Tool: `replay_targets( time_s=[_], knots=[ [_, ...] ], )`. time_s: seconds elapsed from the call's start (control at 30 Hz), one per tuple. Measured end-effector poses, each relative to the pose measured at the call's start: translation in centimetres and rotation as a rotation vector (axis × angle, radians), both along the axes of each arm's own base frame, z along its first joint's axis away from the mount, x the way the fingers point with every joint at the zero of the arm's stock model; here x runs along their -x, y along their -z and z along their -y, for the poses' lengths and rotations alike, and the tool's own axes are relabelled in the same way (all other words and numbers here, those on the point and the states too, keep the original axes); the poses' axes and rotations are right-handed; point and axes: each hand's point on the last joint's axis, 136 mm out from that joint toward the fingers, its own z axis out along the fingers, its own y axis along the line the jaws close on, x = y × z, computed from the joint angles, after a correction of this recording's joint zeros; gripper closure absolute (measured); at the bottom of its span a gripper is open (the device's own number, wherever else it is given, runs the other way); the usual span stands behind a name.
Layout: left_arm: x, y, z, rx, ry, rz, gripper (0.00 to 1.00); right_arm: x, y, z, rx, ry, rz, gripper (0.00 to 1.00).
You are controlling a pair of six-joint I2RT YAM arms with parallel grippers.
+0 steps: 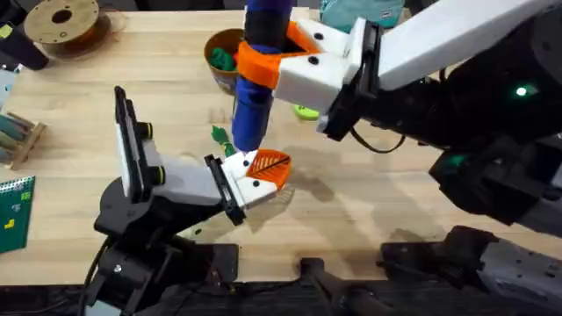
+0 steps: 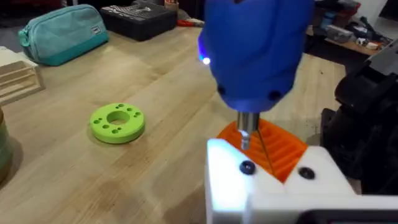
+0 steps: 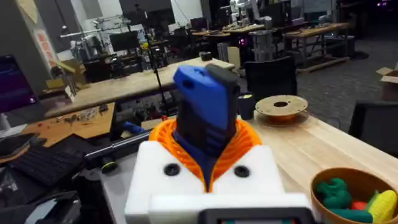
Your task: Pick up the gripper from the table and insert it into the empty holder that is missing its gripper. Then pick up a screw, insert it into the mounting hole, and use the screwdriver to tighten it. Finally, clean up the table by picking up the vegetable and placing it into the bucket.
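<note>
Right gripper (image 1: pixel 290 57) has its jaws clamped round the blue screwdriver (image 1: pixel 255 83), held upright mid-counter, bit down on the left gripper (image 1: pixel 259 175) mount, at a screw hole by the orange pad. Left jaws: closed. Screwdriver looks rigid, top-heavy, smooth; grip mid-barrel. Bucket (image 1: pixel 219 54) sits near the far counter edge; a small dark green vegetable (image 1: pixel 219 134) lies beside the bit.

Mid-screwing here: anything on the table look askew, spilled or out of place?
Nothing looks damaged or spilled. The screwdriver stands upright, bit down at the holder. One stray: the vegetable lies loose on the table beside it, outside the bucket.
</note>
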Motion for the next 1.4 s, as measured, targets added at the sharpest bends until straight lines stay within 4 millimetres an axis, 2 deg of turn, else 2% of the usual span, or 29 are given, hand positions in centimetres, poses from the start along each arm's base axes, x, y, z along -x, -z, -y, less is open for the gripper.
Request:
replay_targets(
  time_s=[0.23,0.63,0.67,1.23,1.33,1.4],
  knots=[
    [0.0,0.0,0.0,0.000,0.000,0.000,0.992,0.6,0.5,-0.5,0.020,-0.044,0.001,0.971],
    [0.0,0.0,0.0,0.000,0.000,0.000,0.992,0.7,0.8,-0.7,0.032,-0.056,0.010,0.971],
    [0.0,0.0,0.0,0.000,-0.003,-0.001,0.992,0.4,1.3,-1.0,0.048,-0.049,0.029,0.971],
    [-0.1,0.0,0.0,0.000,-0.004,-0.001,0.992,0.4,1.3,-1.0,0.051,-0.048,0.045,0.971],
    [-0.1,0.0,0.0,0.000,-0.004,0.000,0.992,0.6,0.1,-0.9,0.008,-0.052,0.085,0.971],
    [-0.1,0.0,0.0,0.000,-0.004,0.000,0.992,0.9,-2.0,-0.5,-0.073,-0.054,0.145,0.971]
  ],
)
